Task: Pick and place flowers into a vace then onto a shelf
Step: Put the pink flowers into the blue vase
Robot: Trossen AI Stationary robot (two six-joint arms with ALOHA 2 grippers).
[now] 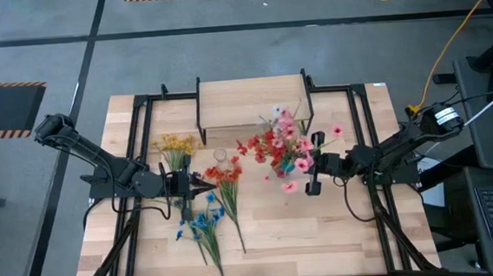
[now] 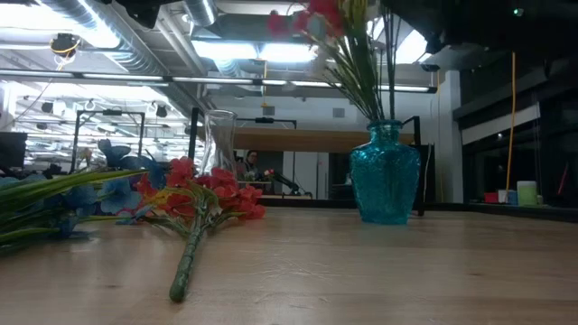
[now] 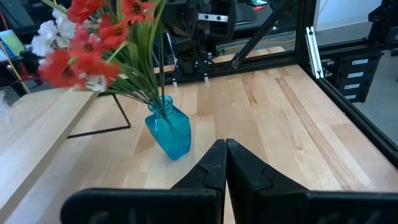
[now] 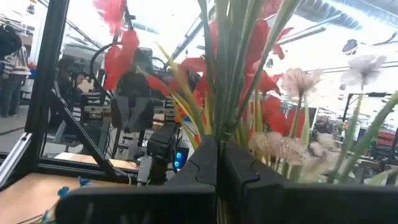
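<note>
**Bouquet in vase, right pincer at the stems, loose sprays left on table**

With the blue vase (image 2: pixel 386 173) already upright on the tabletop and filled with red, pink and white flowers (image 1: pixel 280 144), looks like mid-task: more stems to load, or vase to lift.

- Right gripper (image 1: pixel 311 163): level with the bouquet, just beside it on its right. Fingers in the right wrist view pressed together right against the green stems (image 4: pixel 239 68). Cannot tell whether clamped on a stem or only clenched in front of them.
- Left gripper (image 1: pixel 199 186): high over the table, fingers (image 3: pixel 214 165) clenched, nothing between them. Pointing toward the vase.
- Loose sprays flat on the table: red spray (image 1: pixel 226 176) below the left pincer tip, yellow spray (image 1: pixel 176 145) farther back, blue spray (image 1: pixel 202 224) nearer the front edge.
- Key relation: red spray lies below the left pincer, well apart from the right one. Left arm clearly nearer. Long axis running roughly front-to-back, blossoms toward the shelf (image 1: pixel 253 100), stem end toward the front edge.
- Bouquet axis: vertical, blossoms up, stems down into the vase neck.
- Shelf: at the back of the table, just behind the vase, top bare.
- Clear glass vessel (image 2: pixel 217 140) near the red spray, empty as far as visible.
</note>
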